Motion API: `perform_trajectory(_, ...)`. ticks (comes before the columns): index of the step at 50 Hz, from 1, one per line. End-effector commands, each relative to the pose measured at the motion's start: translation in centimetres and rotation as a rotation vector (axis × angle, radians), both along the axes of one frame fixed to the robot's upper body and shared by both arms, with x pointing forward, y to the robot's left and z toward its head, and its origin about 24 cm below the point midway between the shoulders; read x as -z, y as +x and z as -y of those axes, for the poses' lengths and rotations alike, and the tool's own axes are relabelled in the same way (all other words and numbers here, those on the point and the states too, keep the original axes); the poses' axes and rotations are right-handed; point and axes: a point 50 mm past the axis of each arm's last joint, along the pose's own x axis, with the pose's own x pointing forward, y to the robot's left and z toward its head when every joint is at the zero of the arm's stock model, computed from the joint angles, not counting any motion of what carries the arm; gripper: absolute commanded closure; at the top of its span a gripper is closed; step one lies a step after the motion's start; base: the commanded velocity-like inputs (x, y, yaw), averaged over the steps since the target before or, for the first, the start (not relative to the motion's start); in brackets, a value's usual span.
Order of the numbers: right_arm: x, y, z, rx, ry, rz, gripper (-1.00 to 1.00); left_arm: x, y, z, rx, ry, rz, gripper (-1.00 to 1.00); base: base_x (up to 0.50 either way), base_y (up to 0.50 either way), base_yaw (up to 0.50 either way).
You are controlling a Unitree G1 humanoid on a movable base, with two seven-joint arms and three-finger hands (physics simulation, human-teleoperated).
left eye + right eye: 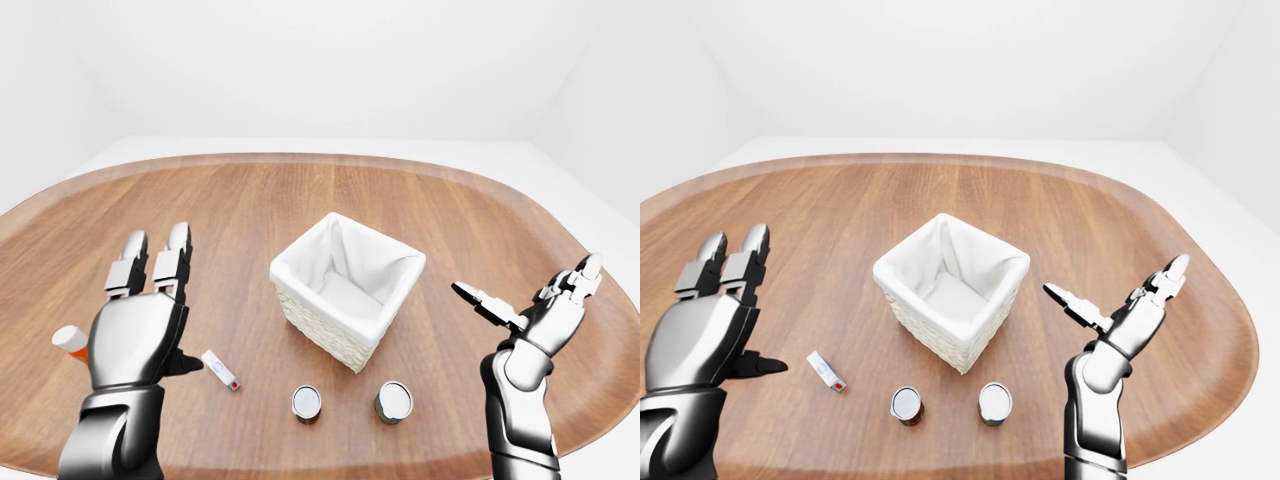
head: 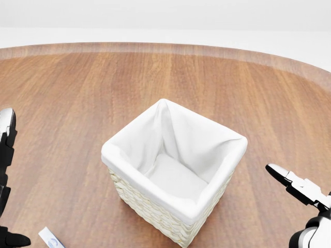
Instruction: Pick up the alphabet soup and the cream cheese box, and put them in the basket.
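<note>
Nearest the robot in the left-eye view, two cans are standing upright on the wooden table just below the basket: a smaller can with a red and white label, which may be the alphabet soup, and a darker can to its right, the two a little apart. To their left, a small flat white box with a red end is lying on the wood, possibly the cream cheese, though its label is too small to read. The left robot hand is hovering beside that box with its fingers spread wide, holding nothing, and an orange-and-white object is peeking out from behind it at the left. The right robot hand is hanging at the right side, also splayed open and empty. Farther up, the wicker basket with a white cloth liner is sitting near the table's middle with nothing inside it.
</note>
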Motion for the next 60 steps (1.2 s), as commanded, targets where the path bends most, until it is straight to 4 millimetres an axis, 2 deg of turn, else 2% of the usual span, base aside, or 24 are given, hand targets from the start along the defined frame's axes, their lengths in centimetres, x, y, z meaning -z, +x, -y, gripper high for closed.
perform_trajectory(1, 0.0, 0.0, 0.0, 0.000, 0.000, 0.001, -1.00, 3.1, -0.2, -0.6, -0.094, 0.058, -0.107, -1.00, 0.00, 0.00, 0.00)
perform_trajectory(13, 0.1, 0.0, 0.0, 0.000, 0.001, -0.004, -1.00, 4.7, -0.5, -0.9, -0.123, 0.111, -0.157, -1.00, 0.00, 0.00, 0.00)
perform_trajectory(26, -0.1, 0.0, 0.0, -0.001, -0.004, 0.004, -1.00, 6.2, -0.8, 0.1, -0.099, 0.143, -0.185, -1.00, 0.00, 0.00, 0.00)
perform_trajectory(32, 0.1, 0.0, 0.0, 0.001, 0.001, -0.004, -1.00, 6.5, -1.0, 0.8, -0.076, 0.170, -0.187, -1.00, 0.00, 0.00, 0.00)
perform_trajectory(40, 0.1, 0.0, 0.1, 0.002, 0.004, -0.002, -1.00, 5.9, -1.1, 2.0, -0.020, 0.164, -0.170, -1.00, 0.00, 0.00, 0.00)
perform_trajectory(43, 0.0, 0.1, 0.0, 0.001, -0.004, -0.004, -1.00, 6.6, -0.9, 1.9, -0.023, 0.192, -0.169, -1.00, 0.00, 0.00, 0.00)
perform_trajectory(44, -0.1, 0.1, 0.0, 0.002, -0.011, -0.003, -1.00, 6.2, -0.8, 1.9, -0.017, 0.176, -0.173, -1.00, 0.00, 0.00, 0.00)
perform_trajectory(60, -0.2, 0.2, 0.0, 0.001, -0.025, 0.000, -1.00, 6.6, -1.0, 1.9, -0.017, 0.179, -0.177, -1.00, 0.00, 0.00, 0.00)
